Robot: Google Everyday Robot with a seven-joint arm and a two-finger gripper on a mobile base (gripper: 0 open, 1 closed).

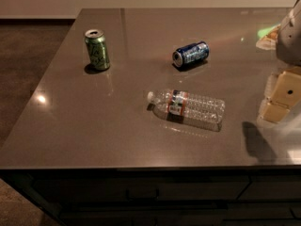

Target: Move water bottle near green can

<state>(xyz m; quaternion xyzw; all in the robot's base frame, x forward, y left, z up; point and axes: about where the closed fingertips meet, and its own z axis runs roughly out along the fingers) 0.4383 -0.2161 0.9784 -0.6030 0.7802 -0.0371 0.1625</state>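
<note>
The water bottle (188,108) lies on its side near the middle of the dark countertop (94,126), with its white cap pointing left. The green can (97,49) stands upright at the back left, well apart from the bottle. My gripper (281,97) is at the right edge of the view, above the counter and to the right of the bottle's base, not touching it. It holds nothing that I can see.
A blue can (190,53) lies on its side behind the bottle. One pale finger of my gripper shows at the far right back, beside a green light. The counter's left edge drops to a brown floor (23,69), and its front edge is close to the camera.
</note>
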